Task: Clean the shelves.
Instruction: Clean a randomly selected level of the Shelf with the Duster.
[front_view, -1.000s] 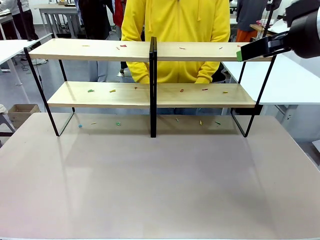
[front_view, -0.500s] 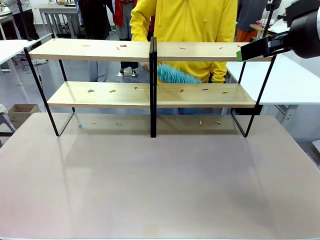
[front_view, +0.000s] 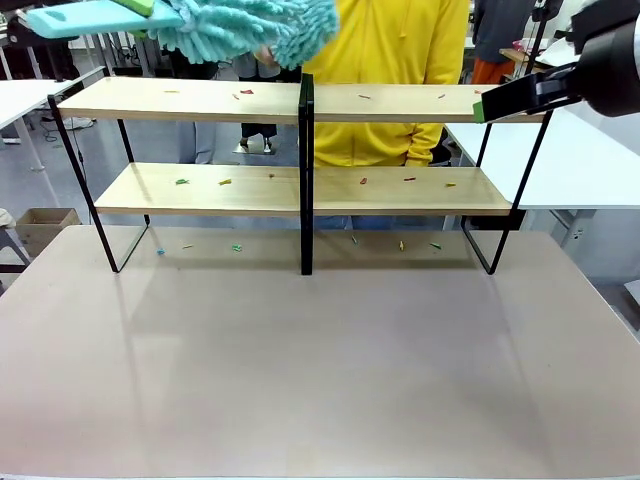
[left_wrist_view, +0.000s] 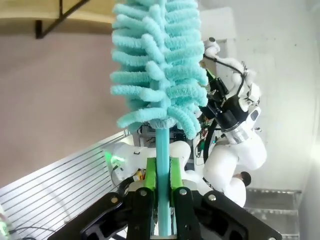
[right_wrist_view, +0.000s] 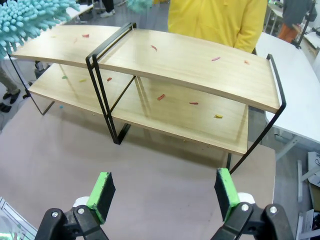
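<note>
Left gripper (left_wrist_view: 160, 176) clamped tight on the duster (left_wrist_view: 159, 65) handle, fluffy teal head pointing away from the wrist. Front view: duster head above the left half of the shelves (front_view: 200, 100), clear of the top board. Shelves stand at the table's (front_view: 320, 380) far side, coloured scraps (front_view: 246, 92) on both boards. Right gripper (right_wrist_view: 163, 192) wide open, empty, near the top board's right end.

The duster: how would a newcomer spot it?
Find the wide two-tier wooden shelves across the table. Above their top board's left half hangs a duster, its thin handle clamped in the left gripper. It is a fluffy turquoise thing, far bigger than the tiny coloured scraps on the boards.
</note>
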